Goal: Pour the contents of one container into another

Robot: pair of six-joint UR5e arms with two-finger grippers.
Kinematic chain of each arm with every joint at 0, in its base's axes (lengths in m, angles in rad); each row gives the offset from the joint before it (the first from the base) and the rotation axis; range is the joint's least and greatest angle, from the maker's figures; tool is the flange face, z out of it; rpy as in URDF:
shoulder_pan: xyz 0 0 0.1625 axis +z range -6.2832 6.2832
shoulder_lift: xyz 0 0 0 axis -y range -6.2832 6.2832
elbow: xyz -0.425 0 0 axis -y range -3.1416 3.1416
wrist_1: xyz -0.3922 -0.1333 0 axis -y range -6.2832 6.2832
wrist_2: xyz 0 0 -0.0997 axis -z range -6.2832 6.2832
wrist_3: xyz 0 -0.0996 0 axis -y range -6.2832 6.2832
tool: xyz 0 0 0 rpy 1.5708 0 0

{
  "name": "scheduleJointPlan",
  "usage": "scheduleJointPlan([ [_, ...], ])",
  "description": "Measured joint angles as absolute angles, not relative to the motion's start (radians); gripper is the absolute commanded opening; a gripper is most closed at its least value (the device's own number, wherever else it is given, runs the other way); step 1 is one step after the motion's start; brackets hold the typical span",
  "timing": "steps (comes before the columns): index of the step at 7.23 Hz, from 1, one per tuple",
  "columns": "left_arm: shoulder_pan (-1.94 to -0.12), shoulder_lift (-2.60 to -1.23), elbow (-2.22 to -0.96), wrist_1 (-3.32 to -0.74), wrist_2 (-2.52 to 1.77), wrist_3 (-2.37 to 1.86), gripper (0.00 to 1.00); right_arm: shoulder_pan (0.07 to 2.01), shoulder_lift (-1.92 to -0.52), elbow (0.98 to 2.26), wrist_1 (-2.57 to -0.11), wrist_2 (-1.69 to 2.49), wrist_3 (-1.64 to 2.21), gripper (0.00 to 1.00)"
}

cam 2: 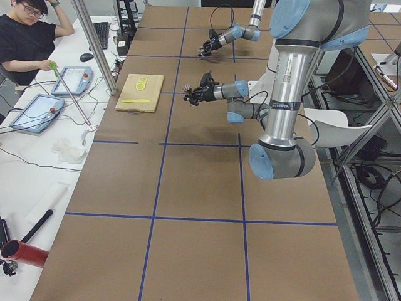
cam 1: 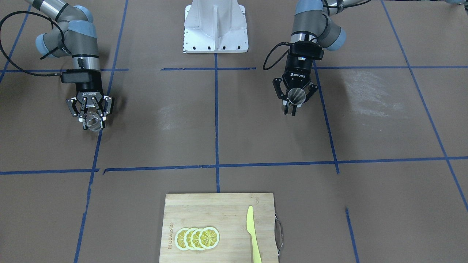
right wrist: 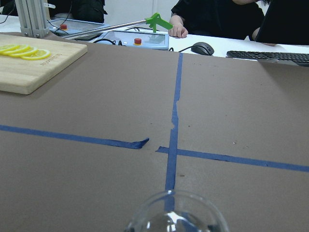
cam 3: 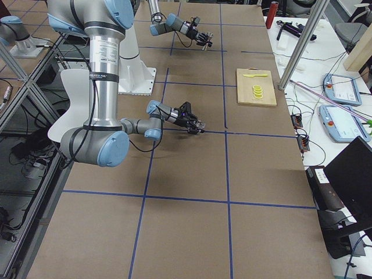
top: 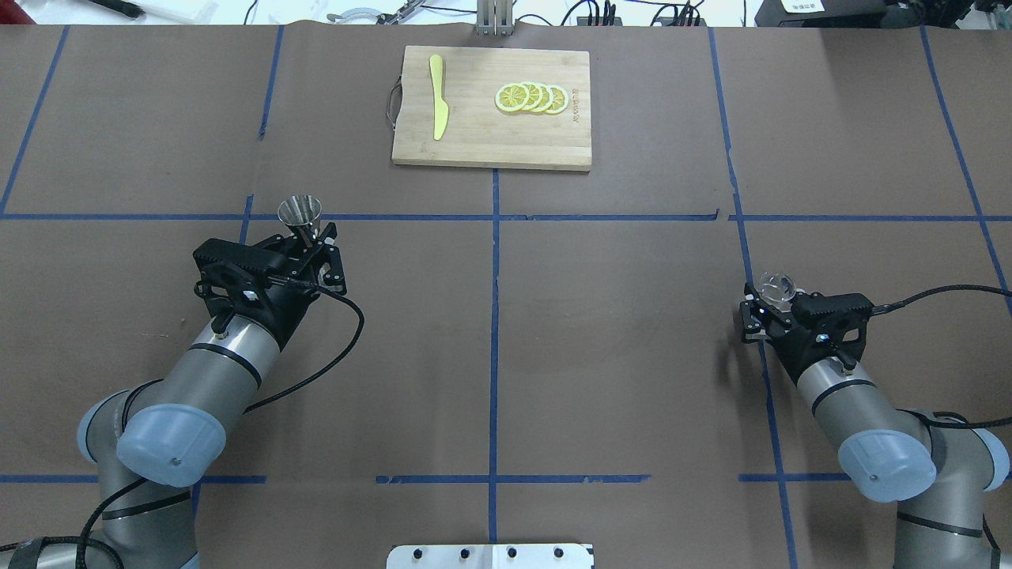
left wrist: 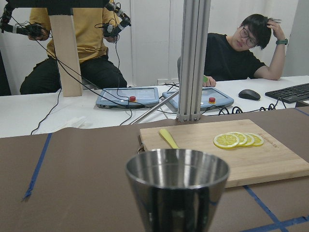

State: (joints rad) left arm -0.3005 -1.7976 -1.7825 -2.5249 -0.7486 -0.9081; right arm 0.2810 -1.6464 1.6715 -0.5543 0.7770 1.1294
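Overhead exterior view: left gripper (top: pixel 307 237) sits in the left half of the table (top: pixel 632 356), approx midway btwn the robot edge and the far edge. Its fingers are clamped on the narrow waist of the steel jigger (top: pixel 300 211). The jigger stands upright, wide mouth up. Left wrist view shows its rim level and the inside shiny; can't tell if anything's in it.

Well apart, near the table's right end at about the same depth, the right gripper (top: pixel 768 305) has its fingers closed around the glass cup (top: pixel 776 285). The cup is upright, mouth up. Right wrist view catches only its rim at the bottom, so contents can't be made out.

Both grippers point toward the far edge. Side views show the jigger held above the brown paper, the cup down at the paper.

Blue tape (top: pixel 495 316) splits the table into squares. The jigger is just by a tape crossing, the cup by a line running front to back.

At the middle of the far edge lies a cutting board (top: pixel 482 142), metal handle on its left end. On it are a yellow knife (top: pixel 437 107) near the left end, lying front-to-back, and a row of overlapped lemon slices (top: pixel 531 97) toward the right end. The two are apart.

Beyond the far edge a person in black (left wrist: pixel 236 58) sits w/ one hand on their head.
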Motion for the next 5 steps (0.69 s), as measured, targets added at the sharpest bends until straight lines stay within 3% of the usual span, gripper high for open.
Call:
scheduleJointPlan([
  [5, -0.292, -1.891, -1.693, -2.523, -0.778, -0.855, 0.00, 0.332, -1.520, 1.729, -0.542, 0.843, 0.905, 0.00],
])
